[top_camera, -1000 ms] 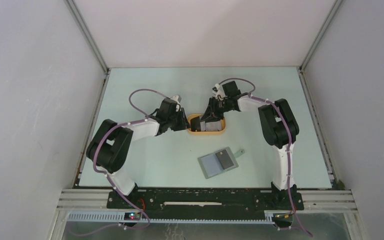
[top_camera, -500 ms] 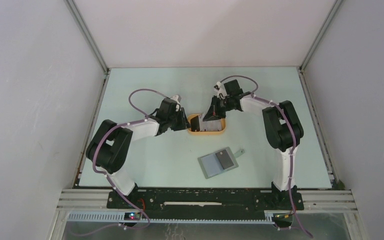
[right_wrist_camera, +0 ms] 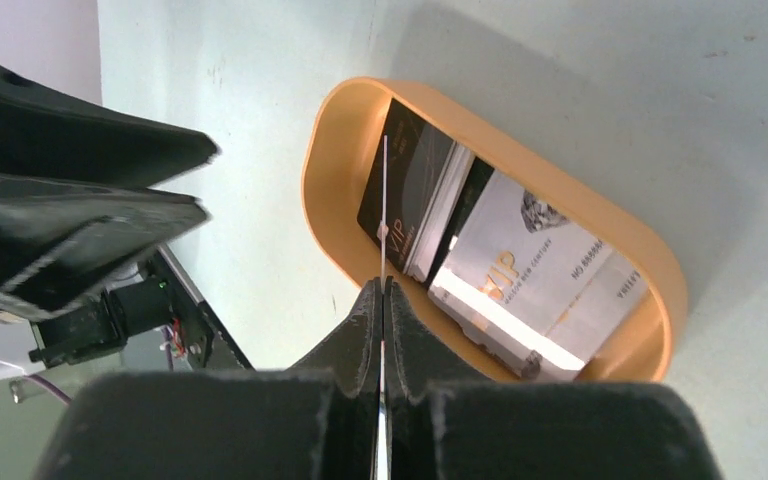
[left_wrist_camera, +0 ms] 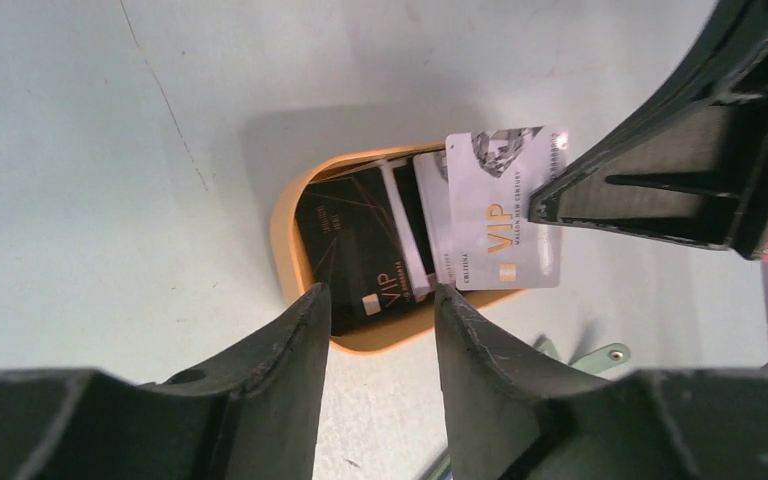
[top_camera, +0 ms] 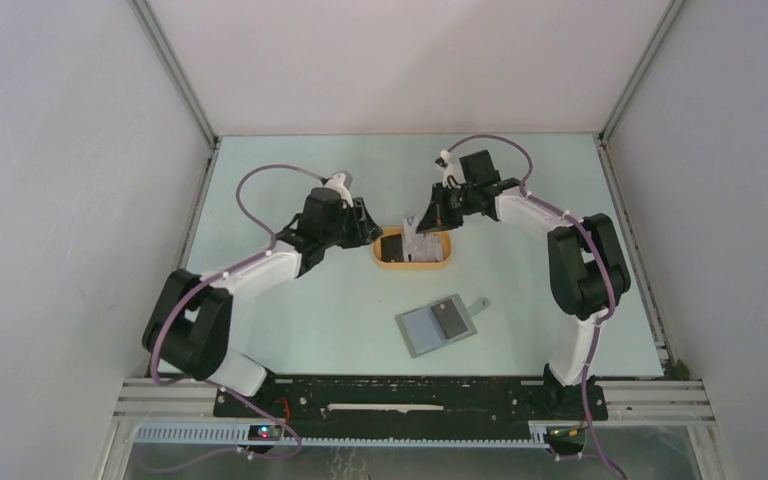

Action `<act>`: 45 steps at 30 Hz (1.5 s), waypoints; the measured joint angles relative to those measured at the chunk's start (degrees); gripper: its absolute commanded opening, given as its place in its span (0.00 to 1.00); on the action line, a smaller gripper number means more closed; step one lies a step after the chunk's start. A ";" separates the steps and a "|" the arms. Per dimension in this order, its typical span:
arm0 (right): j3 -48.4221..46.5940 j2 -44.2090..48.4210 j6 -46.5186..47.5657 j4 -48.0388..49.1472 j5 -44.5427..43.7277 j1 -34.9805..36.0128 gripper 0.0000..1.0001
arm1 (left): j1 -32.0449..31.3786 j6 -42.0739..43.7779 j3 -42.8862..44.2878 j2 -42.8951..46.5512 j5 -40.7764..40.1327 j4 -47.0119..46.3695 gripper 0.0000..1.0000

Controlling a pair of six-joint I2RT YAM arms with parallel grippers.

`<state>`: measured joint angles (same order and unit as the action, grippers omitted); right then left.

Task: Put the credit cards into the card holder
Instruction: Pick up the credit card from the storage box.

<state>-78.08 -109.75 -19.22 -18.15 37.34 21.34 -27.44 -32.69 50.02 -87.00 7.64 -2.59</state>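
Top view: the right claw [top_camera: 427, 216] lifts a pale card [top_camera: 413, 224] above the orange tray [top_camera: 415, 265]. The wallet [top_camera: 425, 330] lies well apart on the pale green table [top_camera: 290, 310], between white walls [top_camera: 60, 200].

Left wrist: the left claw [left_wrist_camera: 382, 300] hangs half-wide and empty over a black card [left_wrist_camera: 345, 245].

Right wrist: the jaws pinch the pale card edge-on. The next move, I judge, is carrying it to the wallet.

The silver-white rectangular plastic card [left_wrist_camera: 500, 215] and the black rectangular plastic card [left_wrist_camera: 355, 245] look smooth and glossy, the orange oval plastic tray [left_wrist_camera: 285, 235] smooth with a soft sheen, the black plastic fingers [left_wrist_camera: 270, 380] of the left gripper [left_wrist_camera: 380, 305] grainy and matt, the pale green tabletop [left_wrist_camera: 80, 150] matt and scuffed.
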 measured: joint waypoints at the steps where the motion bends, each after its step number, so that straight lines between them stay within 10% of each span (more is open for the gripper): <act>1: 0.52 0.74 1.20 -0.31 0.26 -0.28 0.00 | 0.00 0.11 -0.46 1.31 -0.07 -0.31 0.51; 19: 10.21 23.21 45.70 -18.10 30.69 -3.45 0.00 | -0.74 -1.97 -24.72 34.27 9.55 -23.39 0.65; 28: 19.37 32.22 67.73 -28.52 40.00 -4.00 0.00 | -17.86 7.58 -36.87 45.51 11.10 -36.44 0.72; 45: 24.04 35.43 81.77 -33.97 46.38 -3.32 0.00 | -31.56 18.16 -32.68 26.01 6.49 -42.82 0.61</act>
<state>-54.04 -74.32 62.54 -52.12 83.72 18.02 -59.00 -14.52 17.34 -60.99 14.13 -45.41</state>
